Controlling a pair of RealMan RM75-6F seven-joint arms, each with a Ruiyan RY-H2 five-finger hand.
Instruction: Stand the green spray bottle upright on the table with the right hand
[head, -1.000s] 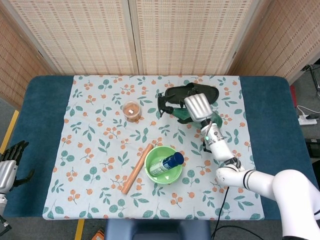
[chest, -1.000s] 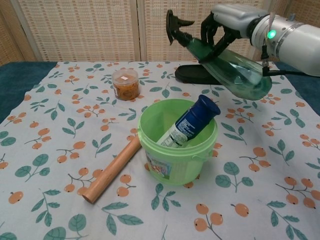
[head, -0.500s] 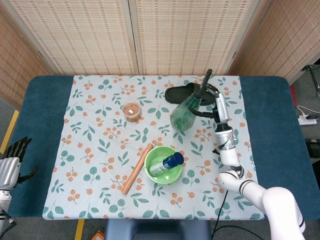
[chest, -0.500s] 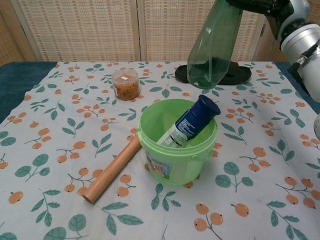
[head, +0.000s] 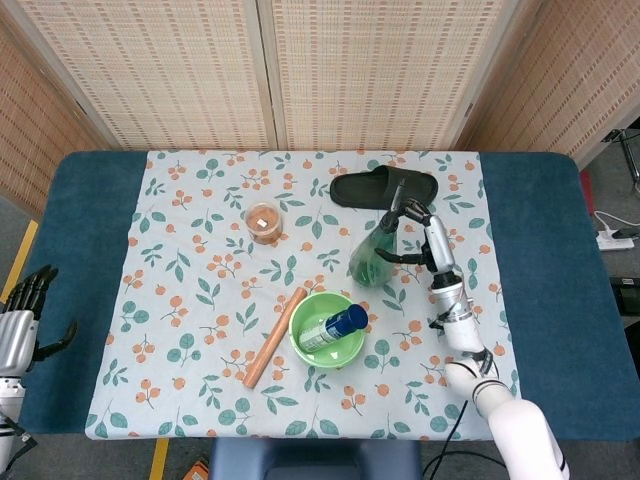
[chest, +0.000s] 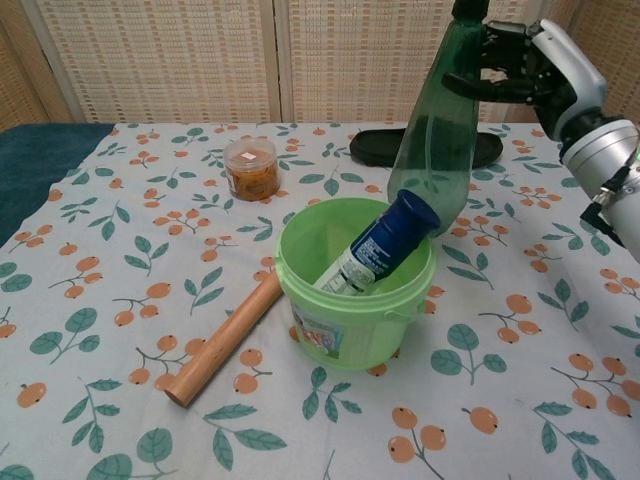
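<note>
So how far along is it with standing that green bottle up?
Nearly there, I think. The green spray bottle is already off its side and close to upright, nozzle end up, just behind the green bucket. The right hand grips it near the neck. Its base is hidden behind the bucket, so I cannot tell whether it is resting on the table. Left: set it down steady and let go.

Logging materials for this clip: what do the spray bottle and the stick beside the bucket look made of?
Green spray bottle: likely translucent, glossy plastic, since the sandal and tablecloth show through it. Stick: probably bare matte wood, a smooth tan dowel, though grain is too faint to confirm.
</note>
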